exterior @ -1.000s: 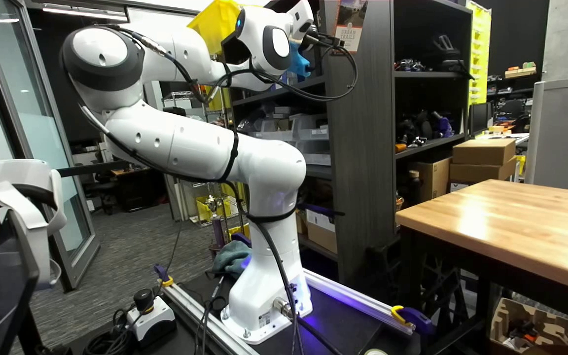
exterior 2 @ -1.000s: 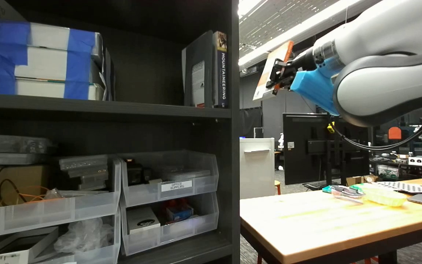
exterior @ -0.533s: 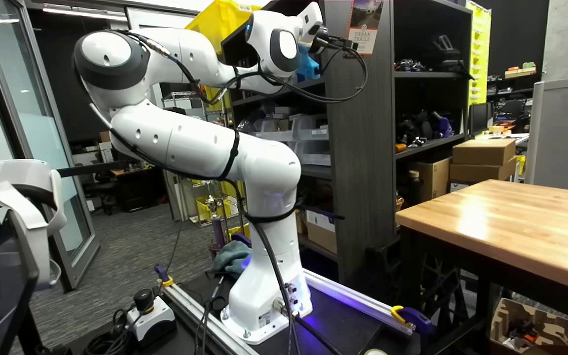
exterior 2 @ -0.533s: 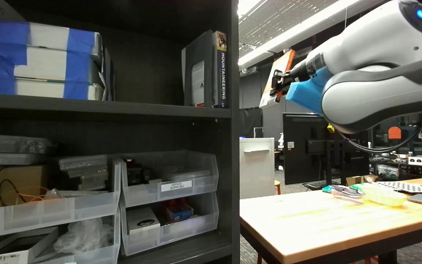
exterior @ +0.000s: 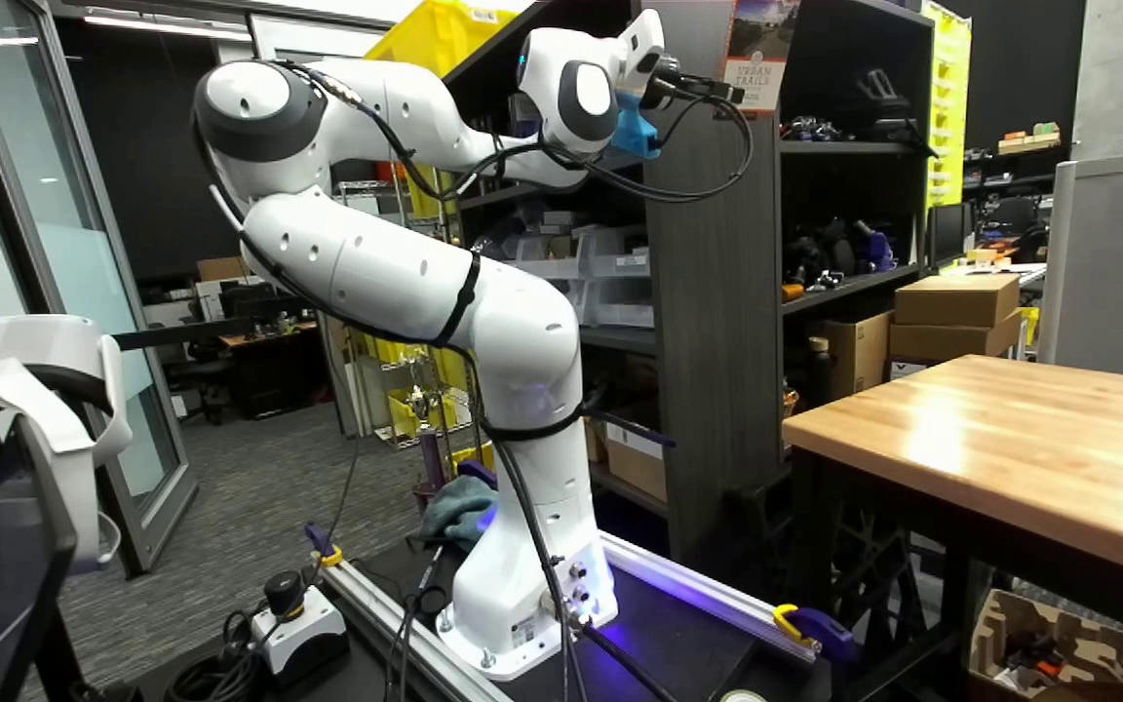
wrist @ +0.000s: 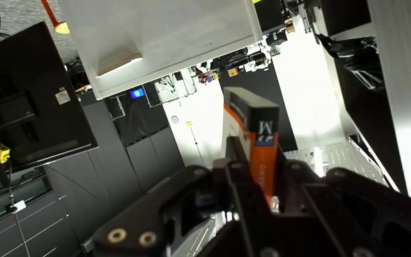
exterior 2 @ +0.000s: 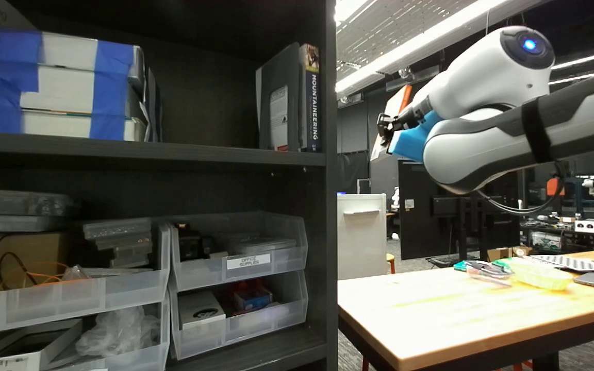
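Book (exterior: 759, 57) "URBAN TRAILS" in end effector (wrist: 258, 157)

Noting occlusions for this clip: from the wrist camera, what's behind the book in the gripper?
A white wall shows left of the book, a dark grey panel above and right of it. Whatever is directly behind the book and gripper is covered.

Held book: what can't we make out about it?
Top of the book: cut off by the picture's upper edge in an exterior view.
Part of its cover: hidden by the hand in an exterior view.
Some letters on its orange spine: too small and blurred in the wrist view.
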